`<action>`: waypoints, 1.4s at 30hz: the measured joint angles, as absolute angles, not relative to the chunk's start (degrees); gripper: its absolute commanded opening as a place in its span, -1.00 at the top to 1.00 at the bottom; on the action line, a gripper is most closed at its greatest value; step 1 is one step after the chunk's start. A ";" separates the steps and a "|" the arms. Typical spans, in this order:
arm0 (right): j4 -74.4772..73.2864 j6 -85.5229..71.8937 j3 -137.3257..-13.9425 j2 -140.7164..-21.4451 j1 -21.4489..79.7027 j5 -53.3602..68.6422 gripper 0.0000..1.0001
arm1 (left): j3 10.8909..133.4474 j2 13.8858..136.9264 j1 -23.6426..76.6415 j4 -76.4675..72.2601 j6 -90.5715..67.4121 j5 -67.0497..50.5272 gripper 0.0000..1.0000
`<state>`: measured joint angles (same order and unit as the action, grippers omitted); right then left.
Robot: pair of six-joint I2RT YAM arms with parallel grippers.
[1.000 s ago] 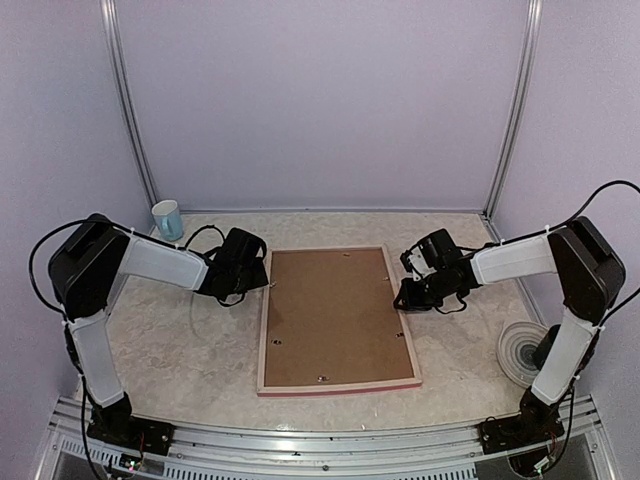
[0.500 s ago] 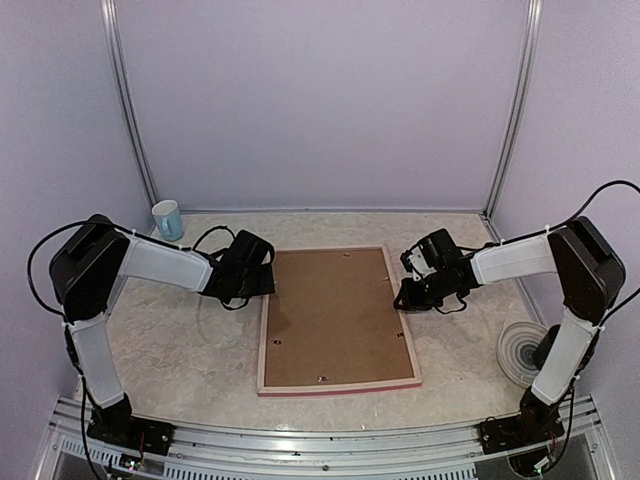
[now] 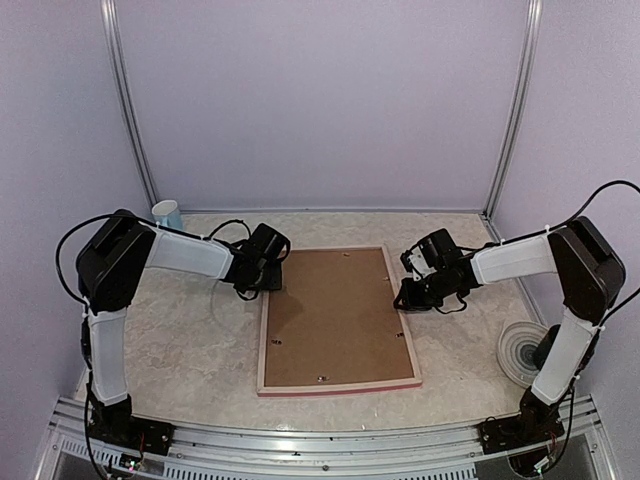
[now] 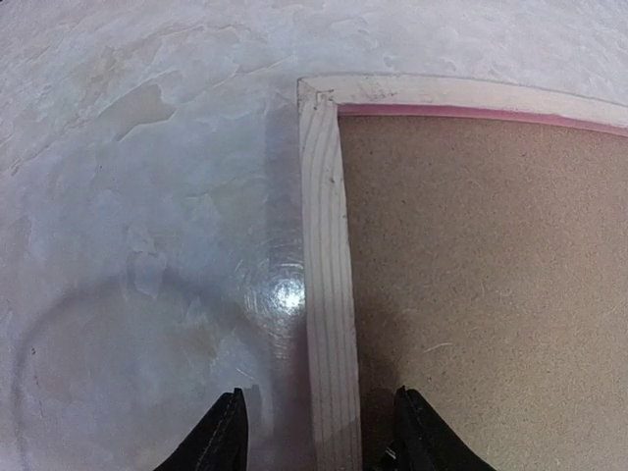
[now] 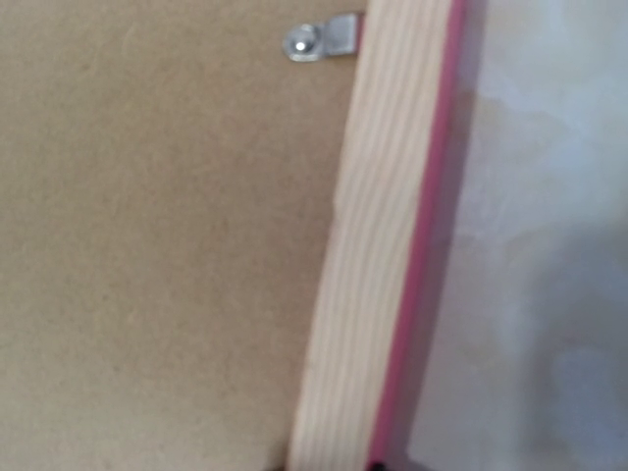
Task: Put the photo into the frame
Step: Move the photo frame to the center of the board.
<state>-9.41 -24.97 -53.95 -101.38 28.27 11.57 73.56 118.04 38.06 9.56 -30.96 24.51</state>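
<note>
**While closing on the far-left corner, left gripper now astride the rail**

Once set against the views from a second ago, shows one clear change. Has brought the left gripper (image 3: 270,278) in from the bare marbled table (image 3: 170,330) beside the left rail to the far-left corner of the large pink-faced, pale-wood picture frame (image 3: 262,340). Straddles that rail now in the left wrist view: one black fingertip (image 4: 222,442) on the table side, the other over the brown fibreboard backing board (image 3: 335,315), jaws roughly half apart with a gap on each side (nothing gripped).

Shows no change on the right. Keeps the right gripper (image 3: 408,297) at the right rail, and leaves the frame where it lay, face down in the middle of the table with pink showing only along its edges.

Looks, as a judgement, like lining up a hold on both rails to lift or turn the frame.

Gives no sight of the landscape paper photo in any view (under the board or elsewhere, cannot tell). Leaves the right grip unsettled too: blurred wrist view, only rail, a small metal turn-clip (image 5: 319,41) and dark slivers at the bottom edge. Half hides the pale blue cup (image 3: 165,211) at the table's far-left corner behind the left arm. Cuts off part of a white round object (image 3: 520,350) by the right edge, too small to name.
</note>
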 measured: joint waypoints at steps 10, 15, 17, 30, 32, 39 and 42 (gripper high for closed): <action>-9.41 -25.04 -53.95 -101.38 28.27 11.57 0.82 | 75.05 118.04 37.91 13.28 -28.91 25.78 0.16; -9.41 -25.04 -53.95 -101.38 28.21 11.53 0.82 | 76.84 118.58 37.50 15.40 -27.35 23.38 0.27; -9.41 -25.04 -53.95 -101.38 28.21 11.55 0.82 | 77.47 118.72 37.15 16.10 -26.59 21.96 0.31; -10.55 -25.15 -54.74 -101.69 28.21 11.55 0.82 | 78.94 118.74 34.20 17.87 -22.02 12.16 0.56; -10.76 -25.12 -54.96 -101.80 28.21 11.55 0.82 | 79.22 118.74 34.04 18.52 -21.52 11.53 0.57; -10.96 -25.12 -55.35 -102.10 28.21 11.60 0.81 | 80.44 118.74 33.76 21.50 -20.69 10.22 0.62; -10.94 -25.10 -55.40 -102.13 28.21 11.62 0.80 | 80.79 118.74 33.71 22.57 -20.45 9.89 0.62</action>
<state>-10.94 -25.10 -55.40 -102.13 28.21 11.62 80.79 118.74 33.71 22.57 -20.45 9.89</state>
